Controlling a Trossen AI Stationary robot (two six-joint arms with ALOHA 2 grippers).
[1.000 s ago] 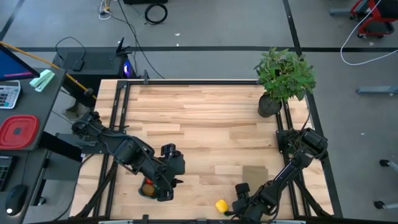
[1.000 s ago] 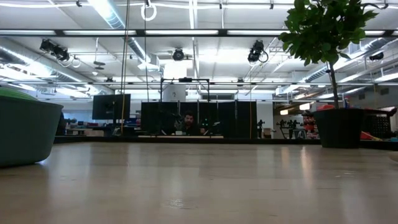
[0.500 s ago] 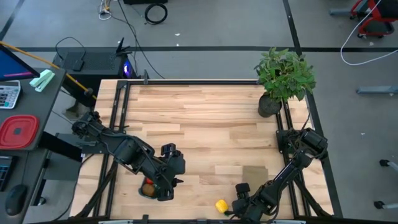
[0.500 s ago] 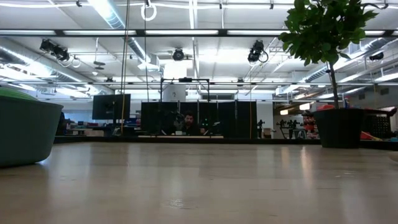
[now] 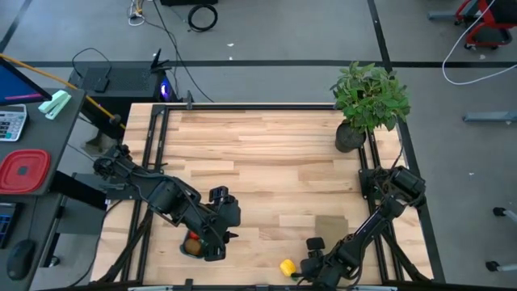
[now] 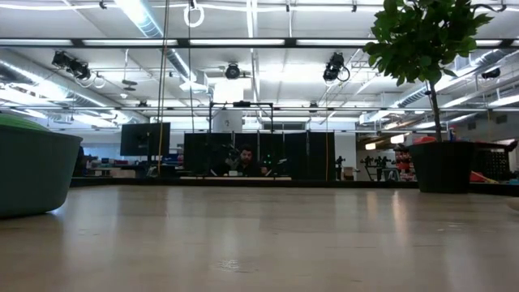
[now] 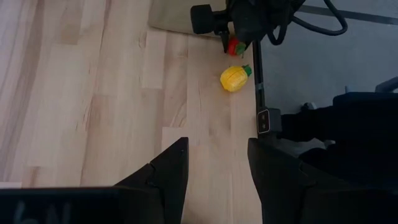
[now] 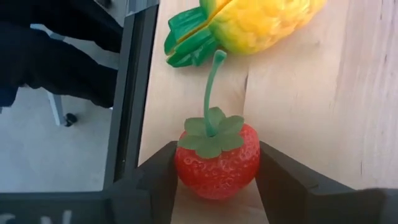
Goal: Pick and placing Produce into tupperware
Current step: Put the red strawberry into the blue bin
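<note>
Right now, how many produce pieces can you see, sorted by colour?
Yellow: 1, toy pineapple
Red: 2, toy strawberry between the right gripper fingers and a piece under the left gripper
Brown-orange: 1, round piece under the left gripper
Total: 4

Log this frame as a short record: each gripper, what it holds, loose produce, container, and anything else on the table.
left gripper: open, empty, over the tupperware
right gripper: fingers part open around the strawberry, at the near table edge
loose produce: yellow piece beside the strawberry
tupperware contents: brown and red pieces visible
other: potted plant at the far right corner
</note>
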